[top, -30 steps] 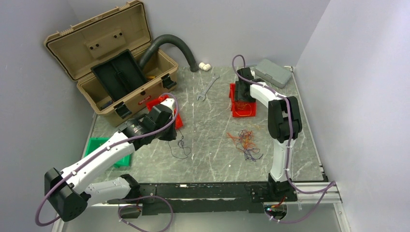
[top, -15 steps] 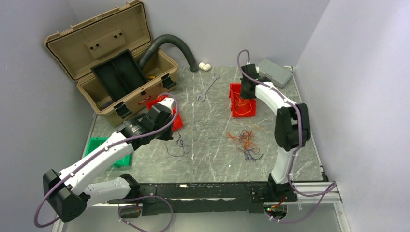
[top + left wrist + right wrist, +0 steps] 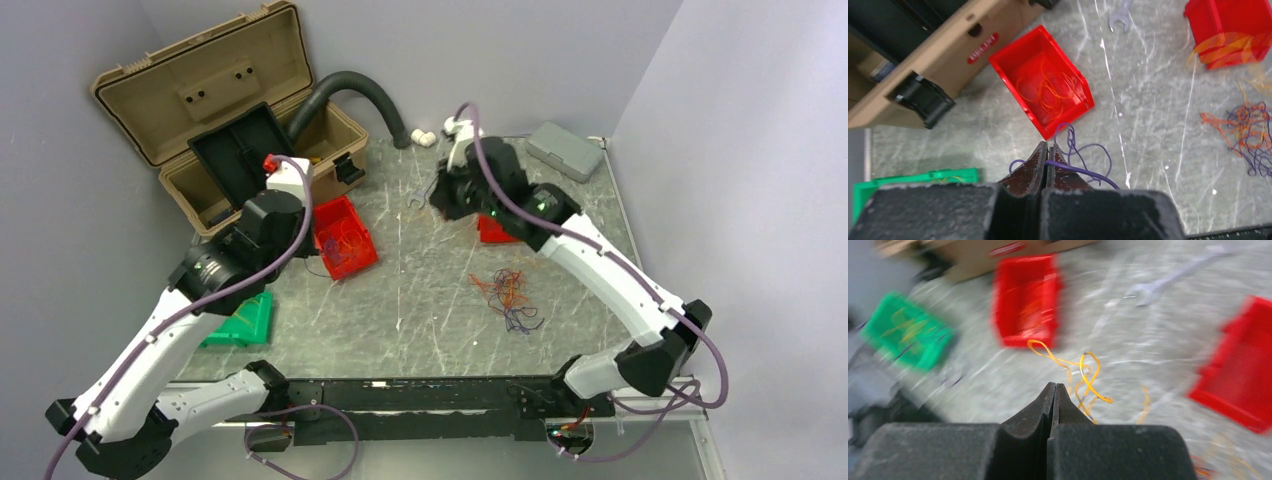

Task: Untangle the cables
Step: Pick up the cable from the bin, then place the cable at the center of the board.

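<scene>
Toolbox (image 3: pixel 215 140) is standing open, w/ red bin (image 3: pixel 345 238) lying just in front of it. Cables (image 3: pixel 507 295) are lying tangled well right of toolbox. My L gripper (image 3: pixel 1047 146), jaws closed tight, is pinching a purple strand (image 3: pixel 1088 150) near toolbox front. My R gripper (image 3: pixel 1054 386), likewise closed, is holding a yellow strand (image 3: pixel 1090 386) right of toolbox.

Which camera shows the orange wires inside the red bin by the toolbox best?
The left wrist view: the orange wires lie looped and sharp inside the red bin. The top external view shows them only as small, faint strands in that bin. The right wrist view catches the bin, but motion blur smears its contents.
</scene>
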`<state>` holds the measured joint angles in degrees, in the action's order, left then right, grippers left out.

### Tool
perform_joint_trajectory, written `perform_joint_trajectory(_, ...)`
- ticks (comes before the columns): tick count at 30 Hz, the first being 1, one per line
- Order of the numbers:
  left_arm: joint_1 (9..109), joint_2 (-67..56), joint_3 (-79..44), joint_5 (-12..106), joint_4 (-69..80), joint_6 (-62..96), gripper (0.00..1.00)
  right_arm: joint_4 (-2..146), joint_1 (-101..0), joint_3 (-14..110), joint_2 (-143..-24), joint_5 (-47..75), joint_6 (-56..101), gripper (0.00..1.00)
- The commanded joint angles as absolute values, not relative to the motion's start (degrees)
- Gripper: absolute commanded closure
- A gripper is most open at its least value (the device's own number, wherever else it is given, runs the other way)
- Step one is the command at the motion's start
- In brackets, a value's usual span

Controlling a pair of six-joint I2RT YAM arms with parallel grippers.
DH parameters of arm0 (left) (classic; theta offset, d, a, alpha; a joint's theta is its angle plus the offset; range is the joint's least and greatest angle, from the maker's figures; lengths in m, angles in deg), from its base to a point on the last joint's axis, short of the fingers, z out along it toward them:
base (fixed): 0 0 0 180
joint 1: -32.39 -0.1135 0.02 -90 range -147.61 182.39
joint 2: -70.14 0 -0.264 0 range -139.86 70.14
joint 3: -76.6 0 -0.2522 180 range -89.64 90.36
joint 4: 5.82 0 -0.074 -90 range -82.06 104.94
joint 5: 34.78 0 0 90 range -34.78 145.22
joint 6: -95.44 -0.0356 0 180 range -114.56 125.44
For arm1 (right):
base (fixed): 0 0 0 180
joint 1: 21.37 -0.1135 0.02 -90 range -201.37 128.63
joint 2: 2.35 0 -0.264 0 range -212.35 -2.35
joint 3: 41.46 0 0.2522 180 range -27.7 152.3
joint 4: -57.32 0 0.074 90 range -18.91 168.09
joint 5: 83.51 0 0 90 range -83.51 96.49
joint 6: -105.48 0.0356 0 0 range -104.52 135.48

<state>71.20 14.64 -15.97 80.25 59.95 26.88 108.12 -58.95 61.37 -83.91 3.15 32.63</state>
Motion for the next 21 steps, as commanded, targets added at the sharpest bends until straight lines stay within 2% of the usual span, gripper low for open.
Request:
perform_joint_trajectory(1, 70.7, 16.1, -10.4, 86.9, 62.2, 22.9, 1.00, 108.0, -67.6, 60.9, -81.0, 13.1, 35.3, 1.00)
perform_joint_trajectory(8, 70.4, 14.9, -2.7, 90.7, 63.1, 20.2, 1.00, 96.5, -79.8, 52.3, -84.1, 17.7, 41.8, 1.00)
perform_joint_trajectory(9, 70.4, 14.7, -2.1, 90.7, 62.8, 20.0, 1.00, 95.7, -80.2, 51.9, -84.3, 18.1, 42.3, 0.81)
perform_joint_trajectory(10, 70.4, 14.4, -1.8, 90.4, 62.3, 19.9, 1.00, 95.3, -80.3, 51.3, -84.1, 17.8, 42.8, 0.51)
perform_joint_trajectory(11, 70.4, 14.2, -1.7, 89.8, 61.7, 19.9, 1.00, 95.0, -80.3, 50.6, -83.6, 16.8, 43.1, 0.30)
perform_joint_trajectory(12, 70.4, 13.8, -1.8, 88.7, 61.2, 20.1, 1.00, 94.8, -80.3, 49.9, -82.7, 15.3, 43.3, 0.20)
perform_joint_trajectory(13, 70.3, 13.5, -2.0, 87.6, 60.7, 20.3, 1.00, 95.1, -80.1, 49.2, -81.7, 13.1, 43.1, 0.16)
perform_joint_trajectory(16, 70.4, 12.3, -3.3, 84.0, 58.9, 21.0, 1.00, 97.4, -78.6, 48.2, -78.1, 8.9, 41.8, 0.15)
perform_joint_trajectory(21, 70.4, 9.9, -6.6, 75.4, 54.4, 22.1, 1.00, 98.6, -71.0, 41.8, -71.5, 9.3, 40.8, 0.14)
